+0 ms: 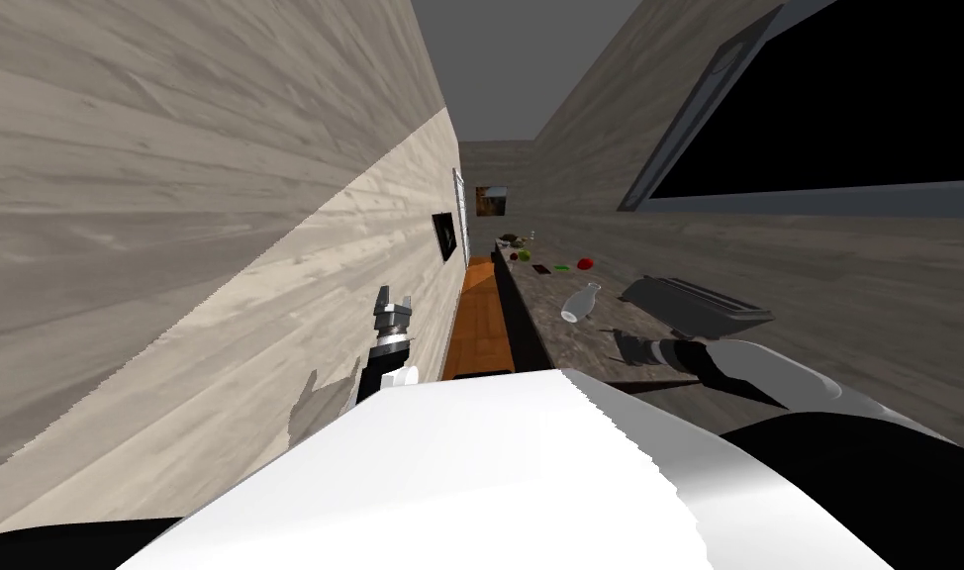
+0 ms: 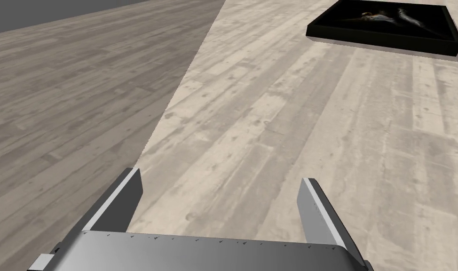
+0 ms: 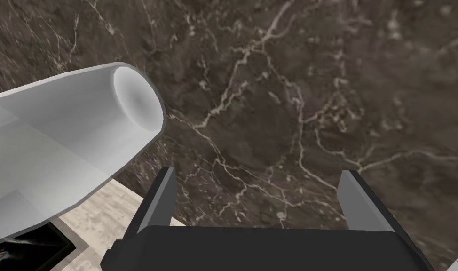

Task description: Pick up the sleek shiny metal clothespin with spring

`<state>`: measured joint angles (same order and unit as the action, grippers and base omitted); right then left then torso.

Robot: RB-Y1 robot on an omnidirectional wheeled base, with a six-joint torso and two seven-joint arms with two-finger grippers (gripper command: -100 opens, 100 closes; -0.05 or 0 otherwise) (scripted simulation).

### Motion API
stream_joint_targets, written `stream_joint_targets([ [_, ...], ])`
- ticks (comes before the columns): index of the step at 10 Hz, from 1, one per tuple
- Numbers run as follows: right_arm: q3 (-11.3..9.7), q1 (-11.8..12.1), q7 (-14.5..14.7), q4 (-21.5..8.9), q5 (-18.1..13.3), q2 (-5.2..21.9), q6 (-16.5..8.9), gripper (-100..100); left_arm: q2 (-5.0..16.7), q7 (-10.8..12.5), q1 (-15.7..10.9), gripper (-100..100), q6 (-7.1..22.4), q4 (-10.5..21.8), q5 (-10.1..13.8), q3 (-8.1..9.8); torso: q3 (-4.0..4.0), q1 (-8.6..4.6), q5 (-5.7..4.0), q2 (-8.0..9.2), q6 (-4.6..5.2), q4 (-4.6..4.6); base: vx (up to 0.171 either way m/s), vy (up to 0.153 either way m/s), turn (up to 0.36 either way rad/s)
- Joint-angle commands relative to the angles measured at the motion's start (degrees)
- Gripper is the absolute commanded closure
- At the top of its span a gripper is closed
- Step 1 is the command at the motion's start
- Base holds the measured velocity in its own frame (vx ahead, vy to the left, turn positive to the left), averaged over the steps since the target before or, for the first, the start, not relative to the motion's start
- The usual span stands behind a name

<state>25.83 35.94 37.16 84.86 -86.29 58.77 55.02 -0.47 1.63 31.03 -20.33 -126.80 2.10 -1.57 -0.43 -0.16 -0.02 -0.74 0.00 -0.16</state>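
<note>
Head cam: high up, not rolled, facing fwd/down along the dark marble counter [image 1: 559, 336], which runs from centre frame to the far end, w/ the pale plank wall [image 1: 302, 297] at left. L wrist cam looks past the left gripper [image 2: 221, 176] at that wall, close, w/ a black picture frame [image 2: 385, 23] further along it. R wrist cam looks past the right gripper [image 3: 258, 171] onto the counter, v. close. The white bottle [image 3: 73, 141] beside that gripper is shared w/ the head view, centre-right.

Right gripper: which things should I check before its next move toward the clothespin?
1. Right gripper open: ok.
2. Nothing between its fingers: ok.
3. It is above the dark marble counter: ok.
4. White bottle lies close beside it and may be bumped: not ok.
5. Clothespin located: cannot tell.
6. Left gripper open, away at the wall: ok.
</note>
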Motion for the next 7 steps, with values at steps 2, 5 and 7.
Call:
stream_joint_targets([
  [2,1.6,1.1,1.7,-2.4,-3.1,1.6,2.9,-100,0.0,0.0,0.0,0,0.0,0.0,0.0,0.01,-0.08,-0.17,-0.02,-0.13,0.01,-0.04,0.242,-0.030,-0.055],
  [5,2.9,2.5,3.9,-6.7,-8.3,4.1,7.7,-100,0.0,0.0,0.0,0,0.0,0.0,0.0,0.00,-0.22,-0.02,0.01,-0.37,-0.01,-0.09,0.299,0.004,-0.069],
  [7,3.2,3.1,4.6,-7.9,-9.6,4.7,9.4,-100,0.0,0.0,0.0,0,0.0,0.0,0.0,0.00,-0.13,-0.15,-0.03,-0.17,-0.04,-0.07,0.234,-0.017,-0.030],
])
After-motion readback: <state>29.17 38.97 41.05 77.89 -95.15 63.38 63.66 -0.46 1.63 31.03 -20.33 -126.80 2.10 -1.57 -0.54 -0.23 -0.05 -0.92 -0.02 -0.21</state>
